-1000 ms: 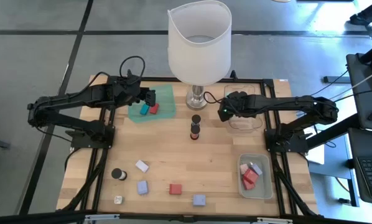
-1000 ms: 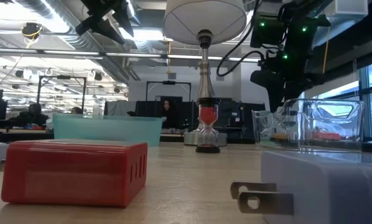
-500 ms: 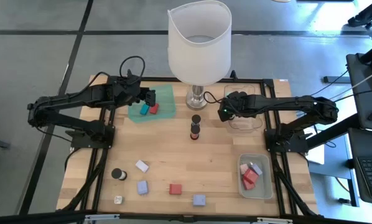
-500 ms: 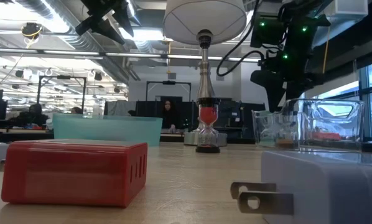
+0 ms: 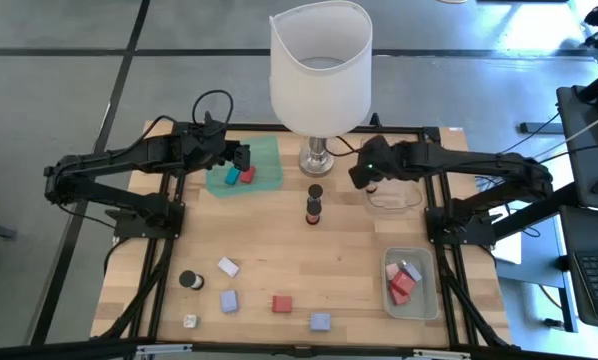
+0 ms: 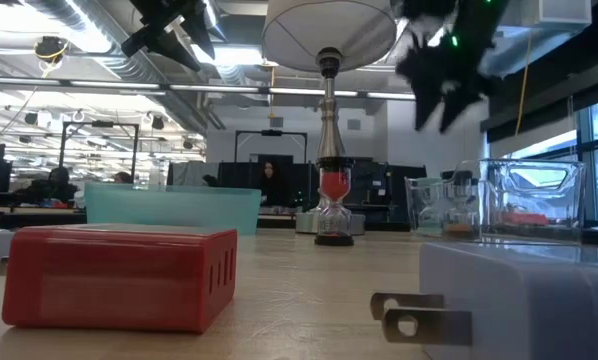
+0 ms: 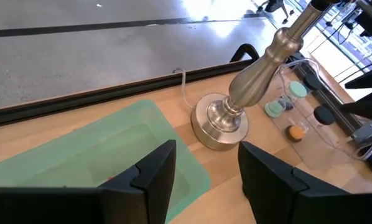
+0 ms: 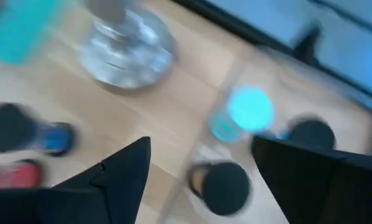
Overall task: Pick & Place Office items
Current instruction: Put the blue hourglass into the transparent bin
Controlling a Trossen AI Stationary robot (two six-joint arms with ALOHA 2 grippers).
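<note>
From above, I have the left claw (image 5: 241, 158) over the green tray (image 5: 264, 165) near the counter's (image 5: 279, 250) far edge, where a teal and a red piece lie. The right claw (image 5: 362, 176) hangs at the edge of the clear tray (image 5: 394, 195) by the far right corner, just beside the lamp (image 5: 319, 70). Loose office items lie along the near edge: a dark-capped cylinder (image 5: 191, 280), a white block (image 5: 228, 267), a lavender block (image 5: 229, 301), a red block (image 5: 282, 304) and a second lavender block (image 5: 320, 322). Two dark-capped sand timers stand mid-counter, one behind the other. Another clear tray (image 5: 411, 285) at the near right corner holds red and pink pieces.

At counter level, the red block (image 6: 119, 275) fills the foreground with a white plug piece (image 6: 509, 300) beside it.

My left wrist camera shows its fingers (image 7: 158, 177) slightly parted, pinching nothing, above the green tray.

My right wrist camera shows its fingers (image 8: 120, 171) spread and empty over a teal cylinder (image 8: 245, 112) and dark-capped ones (image 8: 220, 183).
</note>
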